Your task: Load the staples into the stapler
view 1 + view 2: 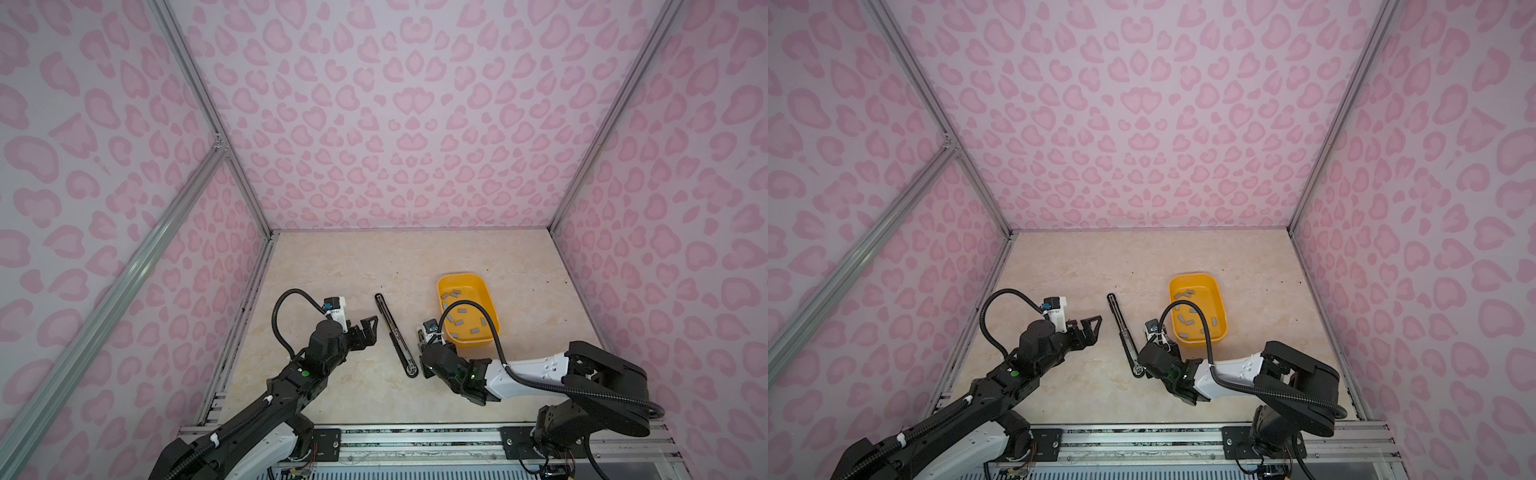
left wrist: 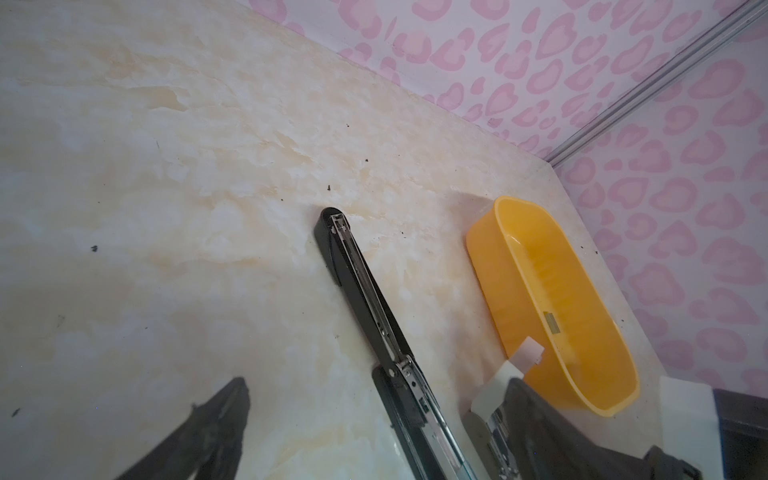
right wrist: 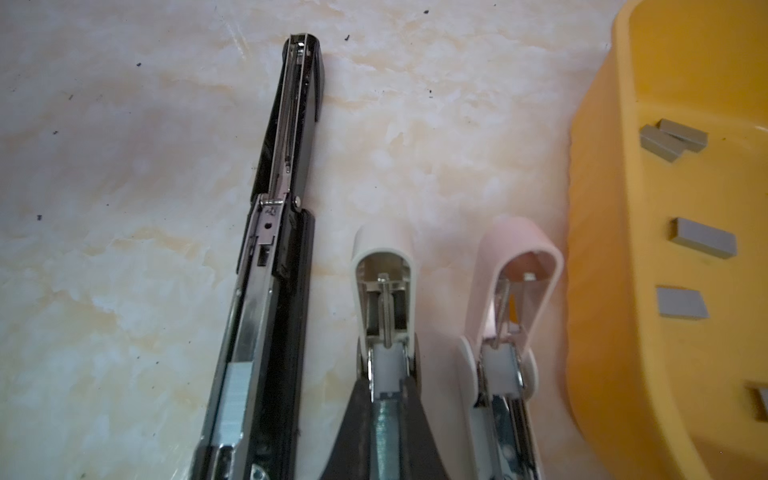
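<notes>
A long black stapler [image 1: 392,328] [image 1: 1123,326] [image 2: 365,286] lies folded open on the table, with a silver strip of staples [image 3: 235,395] in its channel. Beside it lie a small white stapler [image 3: 384,245] and a small pink stapler [image 3: 519,237], both open. My right gripper [image 3: 388,440] [image 1: 424,347] is shut on a ribbed strip of staples [image 3: 388,419] that sits in line with the white stapler's channel. Loose staples [image 1: 459,320] [image 3: 702,241] lie in the yellow bin [image 1: 486,291] [image 1: 1217,291]. My left gripper [image 1: 370,332] [image 2: 378,436] is open and empty, just left of the black stapler.
The yellow bin [image 2: 482,253] [image 3: 598,208] stands right of the small staplers, close to my right wrist. Pink patterned walls close in the table at the back and on both sides. A metal rail [image 1: 415,440] runs along the front edge.
</notes>
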Action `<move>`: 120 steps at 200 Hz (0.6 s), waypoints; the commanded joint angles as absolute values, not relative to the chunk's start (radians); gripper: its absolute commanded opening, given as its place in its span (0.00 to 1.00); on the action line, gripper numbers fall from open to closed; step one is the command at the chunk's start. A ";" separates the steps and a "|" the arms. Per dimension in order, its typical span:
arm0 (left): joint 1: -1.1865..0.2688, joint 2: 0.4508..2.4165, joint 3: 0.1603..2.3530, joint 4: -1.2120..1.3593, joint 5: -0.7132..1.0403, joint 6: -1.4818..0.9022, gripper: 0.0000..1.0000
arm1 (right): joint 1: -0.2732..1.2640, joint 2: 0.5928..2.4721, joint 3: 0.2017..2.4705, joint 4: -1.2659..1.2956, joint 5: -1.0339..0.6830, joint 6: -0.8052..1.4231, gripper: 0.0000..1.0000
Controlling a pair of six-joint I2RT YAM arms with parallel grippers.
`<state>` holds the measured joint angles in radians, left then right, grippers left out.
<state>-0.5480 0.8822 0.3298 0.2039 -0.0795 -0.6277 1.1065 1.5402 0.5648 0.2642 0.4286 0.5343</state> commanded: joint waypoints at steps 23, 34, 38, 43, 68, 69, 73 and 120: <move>-0.548 0.874 0.339 0.219 -0.089 -0.624 0.97 | 1.105 1.556 0.565 0.281 0.434 0.533 0.03; -0.548 0.874 0.338 0.218 -0.089 -0.624 0.97 | 1.106 1.558 0.564 0.284 0.433 0.534 0.03; -0.548 0.874 0.339 0.218 -0.089 -0.624 0.97 | 1.105 1.559 0.565 0.284 0.434 0.534 0.03; -0.548 0.874 0.339 0.217 -0.089 -0.625 0.97 | 1.104 1.561 0.566 0.284 0.434 0.532 0.03; -0.548 0.874 0.338 0.217 -0.090 -0.625 0.97 | 1.100 1.563 0.565 0.283 0.434 0.532 0.03; -0.548 0.874 0.338 0.217 -0.089 -0.625 0.97 | 1.100 1.563 0.565 0.283 0.434 0.531 0.03; -0.548 0.873 0.338 0.217 -0.089 -0.626 0.97 | 1.100 1.563 0.564 0.284 0.434 0.532 0.03; -0.547 0.874 0.339 0.217 -0.089 -0.626 0.97 | 1.100 1.561 0.560 0.284 0.429 0.537 0.03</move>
<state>-0.5480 0.8772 0.3298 0.2035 -0.0795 -0.6277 1.0992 1.5578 0.5648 0.2653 0.4248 0.5346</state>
